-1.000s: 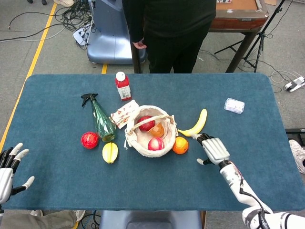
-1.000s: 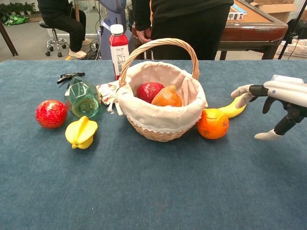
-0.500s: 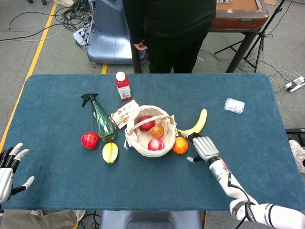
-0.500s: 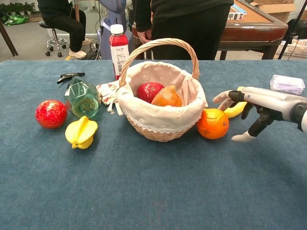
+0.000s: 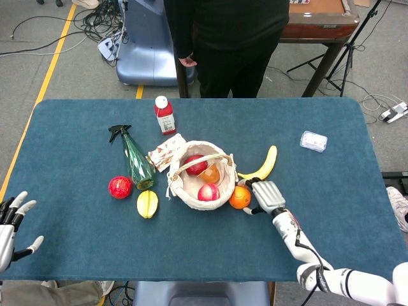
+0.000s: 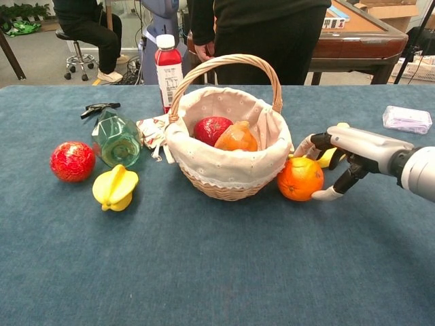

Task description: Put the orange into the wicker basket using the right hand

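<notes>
The orange [image 5: 240, 197] [image 6: 300, 178] rests on the blue table just right of the wicker basket [image 5: 180, 189] [image 6: 224, 171], touching its side. My right hand [image 5: 266, 196] [image 6: 343, 153] is right up against the orange from the right. Its thumb touches the fruit's lower right side and its fingers [image 6: 307, 145] curl over behind the top, still spread. The basket has a white cloth lining and holds red and orange-coloured fruit. My left hand [image 5: 9, 223] hovers with spread fingers at the table's near left corner, holding nothing.
A banana [image 5: 262, 166] [image 6: 329, 157] lies behind my right hand. Left of the basket are a snack packet [image 5: 164, 152], green spray bottle [image 5: 135, 157], red fruit [image 5: 120, 187] and yellow fruit [image 5: 147, 204]. A red bottle [image 5: 164, 115] stands behind. A person [image 5: 229, 44] stands at the far edge.
My right hand has moved left from open table to the orange, thumb and fingers now touching it. The orange has shifted slightly toward the basket. The left hand has barely moved.
</notes>
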`<state>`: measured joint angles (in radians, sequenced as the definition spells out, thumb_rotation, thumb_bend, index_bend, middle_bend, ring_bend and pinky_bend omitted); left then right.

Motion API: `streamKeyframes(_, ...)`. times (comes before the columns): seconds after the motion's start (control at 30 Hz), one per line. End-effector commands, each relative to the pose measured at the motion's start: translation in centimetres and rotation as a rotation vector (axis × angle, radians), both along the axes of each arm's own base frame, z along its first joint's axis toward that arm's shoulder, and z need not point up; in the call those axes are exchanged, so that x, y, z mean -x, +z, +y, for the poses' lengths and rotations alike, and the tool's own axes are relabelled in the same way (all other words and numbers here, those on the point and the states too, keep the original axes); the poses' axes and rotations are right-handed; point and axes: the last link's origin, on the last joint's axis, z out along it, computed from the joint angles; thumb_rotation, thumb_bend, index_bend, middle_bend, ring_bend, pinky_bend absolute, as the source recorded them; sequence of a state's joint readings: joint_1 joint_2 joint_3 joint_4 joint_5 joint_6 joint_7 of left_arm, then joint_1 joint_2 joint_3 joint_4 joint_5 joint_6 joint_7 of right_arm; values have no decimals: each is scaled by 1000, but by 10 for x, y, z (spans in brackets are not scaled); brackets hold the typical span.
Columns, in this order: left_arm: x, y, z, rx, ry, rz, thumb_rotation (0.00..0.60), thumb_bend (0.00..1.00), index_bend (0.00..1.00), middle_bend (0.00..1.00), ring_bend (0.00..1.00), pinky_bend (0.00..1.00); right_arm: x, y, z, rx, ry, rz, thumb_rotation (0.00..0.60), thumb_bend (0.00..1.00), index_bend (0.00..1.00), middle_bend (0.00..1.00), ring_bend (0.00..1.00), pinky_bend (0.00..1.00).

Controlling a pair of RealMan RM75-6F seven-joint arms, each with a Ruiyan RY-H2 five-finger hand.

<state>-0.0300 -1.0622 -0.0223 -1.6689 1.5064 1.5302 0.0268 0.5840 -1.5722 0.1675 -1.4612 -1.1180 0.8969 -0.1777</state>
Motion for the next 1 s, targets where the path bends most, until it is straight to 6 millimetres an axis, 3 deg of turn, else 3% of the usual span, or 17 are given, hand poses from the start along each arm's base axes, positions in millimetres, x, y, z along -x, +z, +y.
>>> streamKeyframes(0.03,0,1,0,-2,-1,-1,600,246,211,0,0,40,2,8,6,8,20,-2,600,228,385,363,222,343)
streamKeyframes(0.33,1,0,-1,2,-1,-1,600,246,212,0,0,40,3,71,35,121,101,6,600,229,385,371,222,343)
streamKeyframes(0.5,-2,-3,1,8,-13,-1,600,246,212,0,0,40,-10,95,44,185,153,-22,600,230,385,371,222,343)
streamKeyframes(0.6,-4,-5,2,14,-18,-3,600,246,212,0,0,40,-24,95,44,196,187,-58,600,230,385,366,222,343)
streamKeyframes(0.87,-5,-1,0,3,-20,-4,600,246,212,0,0,40,-61,71,29,176,253,-88,600,230,364,297,222,343)
streamKeyframes(1.0,-3,0,-1,3,-13,-1,600,246,212,0,0,40,-74,61,25,163,282,-61,600,230,173,181,171,343)
